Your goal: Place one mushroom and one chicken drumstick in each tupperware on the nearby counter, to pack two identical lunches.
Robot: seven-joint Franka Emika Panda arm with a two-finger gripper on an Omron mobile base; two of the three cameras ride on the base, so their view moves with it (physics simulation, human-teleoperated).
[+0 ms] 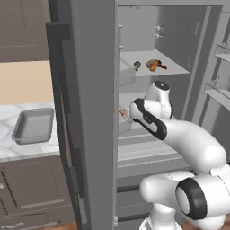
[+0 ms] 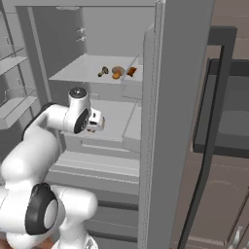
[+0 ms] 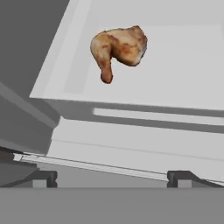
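Hand view: chicken drumstick (image 3: 119,47) on unlabelled fridge shelf (image 3: 183,78), end effector (image 3: 112,177) open.

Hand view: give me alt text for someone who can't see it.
A browned chicken drumstick lies on a pale grey fridge shelf, ahead of the open gripper. Its dark fingertips stand wide apart, holding nothing.

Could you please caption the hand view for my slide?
Open end effector faces a chicken drumstick lying on a fridge shelf.
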